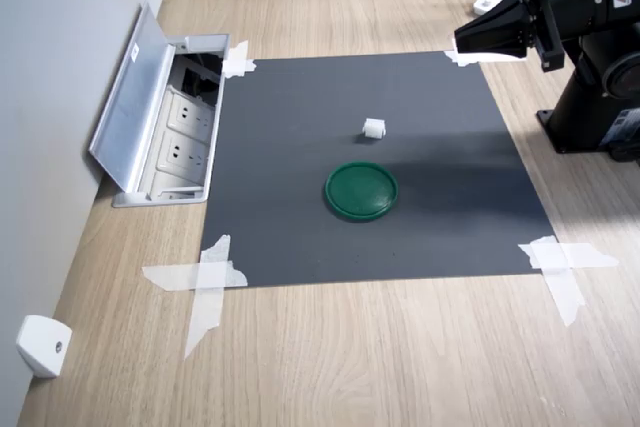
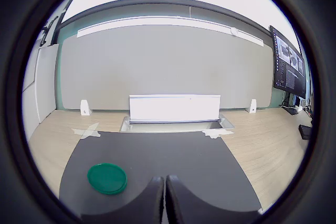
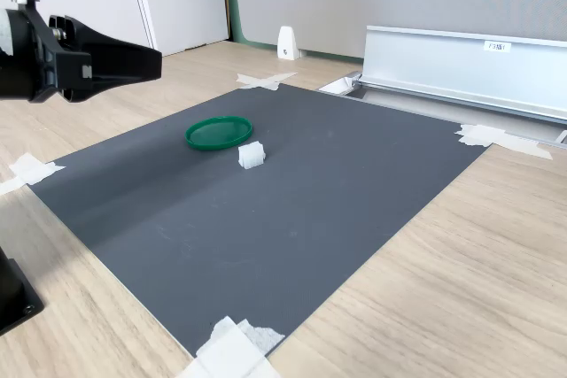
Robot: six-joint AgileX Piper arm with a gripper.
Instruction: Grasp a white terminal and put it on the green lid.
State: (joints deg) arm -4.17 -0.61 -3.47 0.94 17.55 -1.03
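Observation:
The white terminal point(image 1: 374, 128) point(image 3: 252, 156) is a tiny block standing on the dark mat point(image 1: 300, 217), a short way from the green lid point(image 1: 361, 190) point(image 3: 219, 133) point(image 2: 107, 178), which lies flat on the mat. My gripper point(image 1: 462, 43) point(image 3: 157, 61) point(image 2: 165, 182) hovers high over the mat's corner at the first exterior view's upper right, well away from both. Its two fingers are pressed together with nothing between them. The terminal does not show in the wrist view.
An open desk socket box with a raised metal flap point(image 1: 130, 97) point(image 3: 461, 59) borders the mat. White tape strips point(image 1: 205, 277) hold the mat's corners. A white wedge piece point(image 1: 43, 345) sits by the wall. The arm's black base point(image 1: 590, 117) stands beside the mat.

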